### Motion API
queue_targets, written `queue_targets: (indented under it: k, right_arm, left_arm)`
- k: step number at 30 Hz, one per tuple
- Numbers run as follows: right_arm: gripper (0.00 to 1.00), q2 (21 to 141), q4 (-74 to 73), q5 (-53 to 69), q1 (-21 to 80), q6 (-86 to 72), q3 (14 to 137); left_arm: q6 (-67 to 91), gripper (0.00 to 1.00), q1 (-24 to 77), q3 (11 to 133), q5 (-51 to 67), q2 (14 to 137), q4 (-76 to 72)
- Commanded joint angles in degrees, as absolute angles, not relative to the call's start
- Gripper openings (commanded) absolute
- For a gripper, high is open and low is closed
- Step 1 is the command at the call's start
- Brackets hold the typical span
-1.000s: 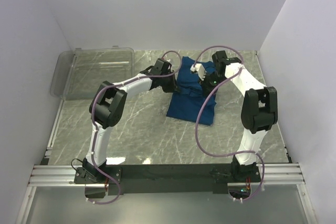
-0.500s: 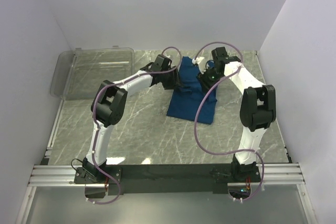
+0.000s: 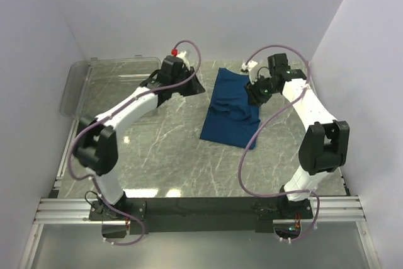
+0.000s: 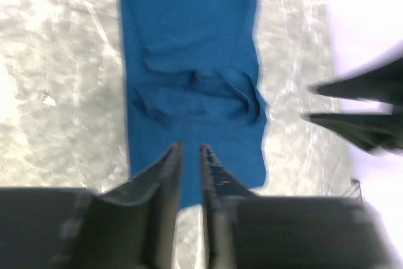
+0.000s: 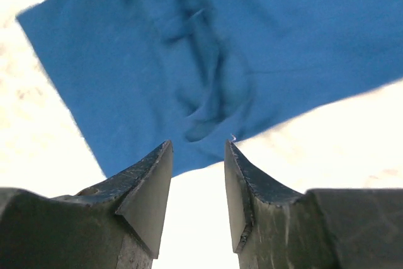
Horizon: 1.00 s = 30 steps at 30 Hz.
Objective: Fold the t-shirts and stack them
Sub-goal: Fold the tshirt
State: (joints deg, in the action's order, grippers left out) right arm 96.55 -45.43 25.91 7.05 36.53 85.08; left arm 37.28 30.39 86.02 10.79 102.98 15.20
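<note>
Blue t-shirt (image 3: 228, 124) folded, wrinkled, clear bin (image 3: 107, 89) only from above

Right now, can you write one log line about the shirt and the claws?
t-shirt: folded strip, flat on table | left claw: open, empty, off t-shirt | right claw: open, empty, off t-shirt

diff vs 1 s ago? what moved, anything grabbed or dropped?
Both arms left the t-shirt. The left pincer pulled away to the left, toward the clear bin. The right pincer lifted and backed off to the right. Both were down on the cloth; now both stand open, holding nothing. The t-shirt lies folded in the same spot, and the clear bin has not moved.
</note>
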Motion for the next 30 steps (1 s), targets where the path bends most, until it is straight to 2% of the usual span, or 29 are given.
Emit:
queue_targets:
  k: [1,2,3,9,13,24,30]
  right_arm:
    - [0.45,99.14,-48.96,27.34,7.12,38.59,81.83]
    - [0.45,99.23,-48.69,26.90,7.29,38.85,81.48]
    - [0.45,99.23,-48.69,26.81,7.29,38.93,81.39]
    - [0.38,102.30,-49.06,25.50,10.72,39.03,79.90]
    - [0.38,103.35,-44.30,21.55,13.88,35.17,76.82]
    - [0.36,111.88,-41.84,15.39,18.28,31.20,81.21]
    - [0.36,112.67,-40.69,12.58,18.28,30.94,82.79]
  left_arm:
    - [36.03,0.18,30.76,77.64,15.90,99.15,12.48]
    - [36.73,0.12,30.85,75.69,16.95,98.27,11.09]
    - [37.09,0.10,31.02,73.67,17.22,96.00,10.29]
    - [40.07,0.10,32.87,58.56,17.67,88.34,3.88]
    - [41.65,0.11,35.32,54.76,17.75,88.24,0.79]
    - [42.98,0.11,38.76,60.72,18.10,100.35,-2.81]
    - [43.77,0.12,38.76,64.68,17.84,107.39,-3.69]
